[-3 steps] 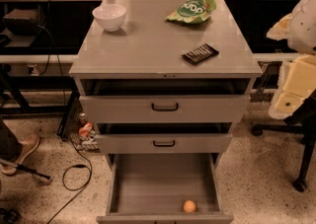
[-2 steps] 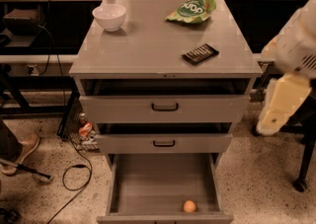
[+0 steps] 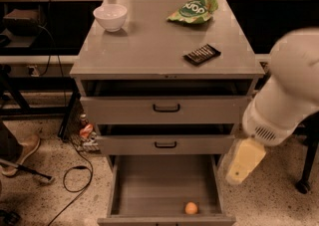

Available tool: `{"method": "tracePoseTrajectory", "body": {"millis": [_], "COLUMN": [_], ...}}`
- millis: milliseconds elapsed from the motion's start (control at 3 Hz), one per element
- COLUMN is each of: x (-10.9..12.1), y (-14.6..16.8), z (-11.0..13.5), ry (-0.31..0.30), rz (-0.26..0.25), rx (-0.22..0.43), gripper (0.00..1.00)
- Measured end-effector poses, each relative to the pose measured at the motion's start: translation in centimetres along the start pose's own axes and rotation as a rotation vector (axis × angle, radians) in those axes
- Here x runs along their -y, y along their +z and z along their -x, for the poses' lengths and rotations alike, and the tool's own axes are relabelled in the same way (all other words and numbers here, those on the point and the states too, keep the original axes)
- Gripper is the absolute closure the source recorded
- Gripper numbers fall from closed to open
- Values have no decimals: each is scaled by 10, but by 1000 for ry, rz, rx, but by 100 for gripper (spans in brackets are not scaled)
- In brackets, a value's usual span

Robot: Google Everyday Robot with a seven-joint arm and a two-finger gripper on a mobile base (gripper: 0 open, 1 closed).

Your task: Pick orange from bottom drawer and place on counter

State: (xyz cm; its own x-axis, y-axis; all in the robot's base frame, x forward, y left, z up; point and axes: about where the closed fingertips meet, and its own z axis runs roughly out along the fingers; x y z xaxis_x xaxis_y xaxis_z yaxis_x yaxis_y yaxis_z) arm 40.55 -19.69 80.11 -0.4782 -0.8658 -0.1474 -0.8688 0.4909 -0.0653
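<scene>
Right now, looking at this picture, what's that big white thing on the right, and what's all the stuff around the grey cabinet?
One camera looks down at a grey metal drawer cabinet. The big white shape is a robot's arm; its pale yellow tool hangs right of the open bottom drawer, with nothing visibly held. A small round orange fruit lies near that drawer's front edge. On the flat grey counter sit a white bowl, a green snack bag and a dark wrapped bar.
</scene>
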Motion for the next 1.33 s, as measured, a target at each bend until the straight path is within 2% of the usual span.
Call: {"method": "tracePoseTrajectory", "body": {"millis": [333,1000,1333], "x": [-15,-14,-1], "y": [30,36,61], "z": [-13,-15,-20], "ry": [43,62,139], "rz": [29,28,9], "rx": [-28,-37,-49], "gripper": [0,0,0]}}
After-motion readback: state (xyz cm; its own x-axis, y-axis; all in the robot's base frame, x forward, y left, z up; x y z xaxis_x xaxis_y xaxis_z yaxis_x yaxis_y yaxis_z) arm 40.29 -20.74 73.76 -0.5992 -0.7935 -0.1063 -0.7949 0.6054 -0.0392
